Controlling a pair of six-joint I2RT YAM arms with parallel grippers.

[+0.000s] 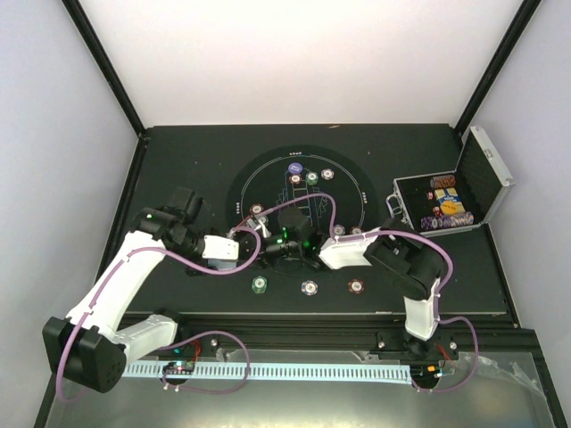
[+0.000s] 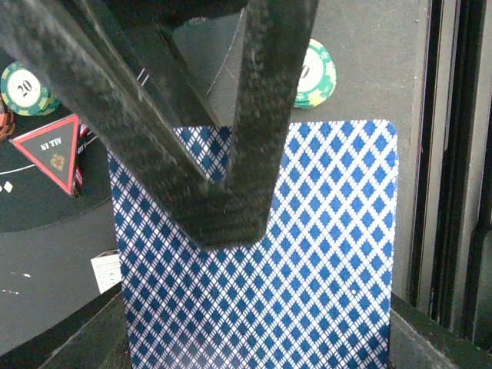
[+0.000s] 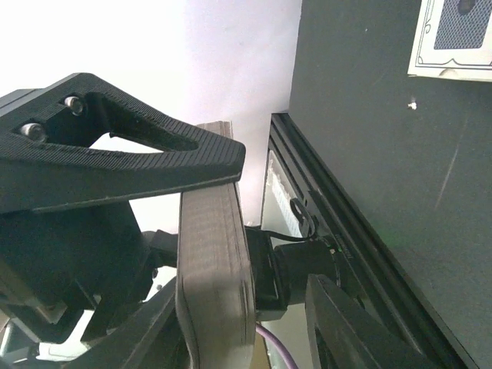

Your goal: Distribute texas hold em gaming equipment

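A deck of blue-diamond-backed playing cards fills the left wrist view. My left gripper has one finger across its face. My right gripper straddles the same deck, seen edge-on. One of its fingers lies on the top card, the deck sits between both fingers, so it is closed on it. Both grippers meet over the mat's near edge. A red triangle marker and green chips lie nearby. Three chips sit in a row in front of the mat.
The round black mat carries more chips near its far side. An open silver case with chips stands at the right. A face-down card lies on the table. A white cable tray runs along the front.
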